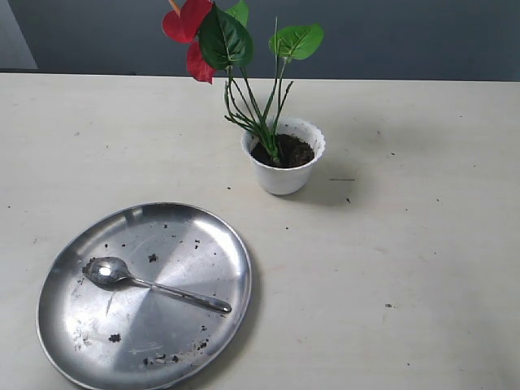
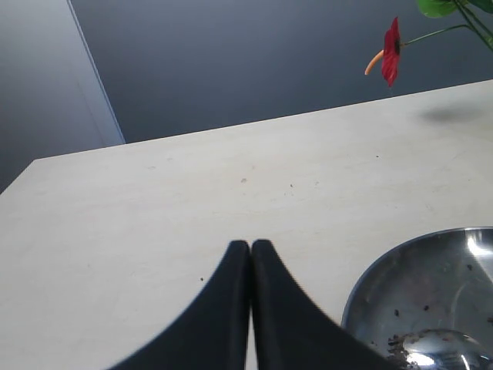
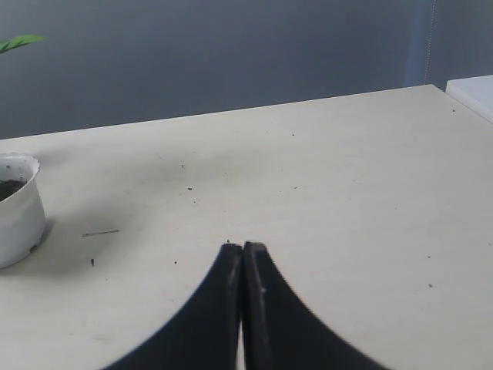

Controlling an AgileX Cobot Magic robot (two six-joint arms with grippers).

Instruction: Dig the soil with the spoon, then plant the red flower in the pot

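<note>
Spoon (image 1: 154, 284) on plate (image 1: 213, 236); flower (image 1: 236, 49) in pot (image 1: 284, 175).

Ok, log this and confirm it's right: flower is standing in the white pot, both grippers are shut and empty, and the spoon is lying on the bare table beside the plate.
One thing is wrong: the spoon is not on the bare table; the exterior view shows it lying on the steel plate. The rest holds: the red flower stands in the pot, and the left gripper and right gripper are shut and empty.

Exterior view looks down on the table (image 1: 390, 260). Both wrist views sit low, facing the far wall; only the right one shows the pot (image 1: 283, 154).
</note>
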